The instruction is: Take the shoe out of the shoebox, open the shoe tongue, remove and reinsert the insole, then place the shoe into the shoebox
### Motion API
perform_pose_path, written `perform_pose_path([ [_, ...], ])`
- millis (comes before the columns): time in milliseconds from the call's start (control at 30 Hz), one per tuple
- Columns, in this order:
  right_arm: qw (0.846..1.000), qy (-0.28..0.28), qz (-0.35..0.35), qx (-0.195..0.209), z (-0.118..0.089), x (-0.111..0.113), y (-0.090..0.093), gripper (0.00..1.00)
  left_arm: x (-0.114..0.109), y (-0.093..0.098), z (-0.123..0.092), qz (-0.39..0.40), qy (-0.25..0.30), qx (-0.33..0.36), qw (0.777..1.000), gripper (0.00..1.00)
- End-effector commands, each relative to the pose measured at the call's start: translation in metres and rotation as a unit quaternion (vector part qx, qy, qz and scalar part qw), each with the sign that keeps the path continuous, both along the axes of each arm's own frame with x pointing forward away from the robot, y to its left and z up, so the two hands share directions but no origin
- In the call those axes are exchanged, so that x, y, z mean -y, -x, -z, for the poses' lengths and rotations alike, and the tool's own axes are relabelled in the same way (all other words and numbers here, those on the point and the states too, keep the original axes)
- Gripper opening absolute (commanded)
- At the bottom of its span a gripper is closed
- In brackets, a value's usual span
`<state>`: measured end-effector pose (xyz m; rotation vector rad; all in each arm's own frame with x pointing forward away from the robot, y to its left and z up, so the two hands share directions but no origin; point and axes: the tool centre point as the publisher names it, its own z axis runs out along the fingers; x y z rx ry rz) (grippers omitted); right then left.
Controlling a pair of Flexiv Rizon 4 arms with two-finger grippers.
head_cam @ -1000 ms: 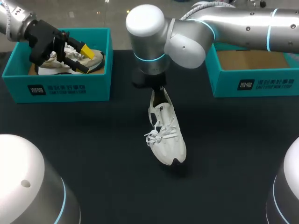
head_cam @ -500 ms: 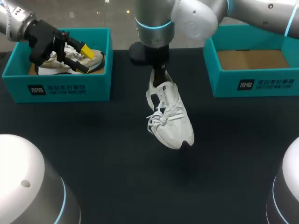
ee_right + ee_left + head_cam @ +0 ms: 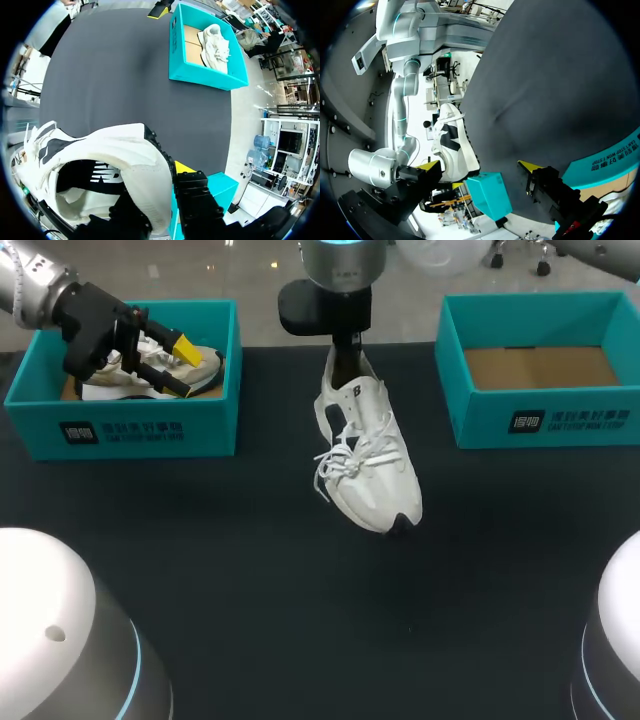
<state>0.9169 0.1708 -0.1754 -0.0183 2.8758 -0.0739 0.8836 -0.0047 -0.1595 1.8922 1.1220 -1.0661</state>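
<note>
Shoe [image 3: 368, 465] moved back, right jaws gripping heel | left jaws wide | left box [image 3: 125, 430]: second shoe [image 3: 205, 368]

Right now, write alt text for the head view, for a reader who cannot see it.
The right tool grips a white shoe by its heel, toe down over the black table, between two teal shoeboxes. The right shoebox is empty; the open left tool sits over a second shoe in the left shoebox.
</note>
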Motion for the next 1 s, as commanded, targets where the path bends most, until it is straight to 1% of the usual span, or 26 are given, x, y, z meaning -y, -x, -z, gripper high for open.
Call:
perform_pose_path([
  [33, 1.0, 0.0, 0.0, 0.0, -0.002, 0.001, 0.001, 0.0, -0.001, 0.0, 0.0, 0.001, -0.001, 0.001, 1.0, 1.0],
  [267, 1.0, 0.0, 0.0, 0.0, -0.002, 0.001, 0.001, 0.0, -0.001, 0.0, 0.0, 0.001, -0.001, 0.001, 1.0, 1.0],
  [367, 1.0, -0.011, 0.009, 0.0, -0.003, 0.025, -0.019, 0.0, -0.001, 0.0, 0.0, 0.001, -0.001, 0.001, 1.0, 1.0],
  [467, 1.0, 0.002, 0.003, 0.009, -0.002, 0.049, -0.041, 0.0, -0.001, 0.0, 0.0, 0.001, -0.001, 0.001, 1.0, 1.0],
  [633, 1.0, 0.008, -0.016, 0.017, -0.008, 0.082, -0.067, 0.0, -0.001, 0.0, 0.0, 0.001, -0.001, 0.001, 1.0, 1.0],
  [767, 0.999, 0.028, -0.038, 0.026, -0.009, 0.104, -0.078, 0.0, -0.001, 0.0, 0.0, 0.001, -0.001, 0.001, 1.0, 1.0],
  [900, 0.999, 0.036, -0.037, 0.015, -0.008, 0.126, -0.089, 0.0, -0.001, 0.0, 0.0, 0.001, -0.001, 0.001, 1.0, 1.0],
  [1000, 0.999, 0.036, -0.037, 0.015, -0.008, 0.126, -0.089, 0.0, -0.001, 0.0, 0.0, 0.001, -0.001, 0.001, 1.0, 1.0],
])
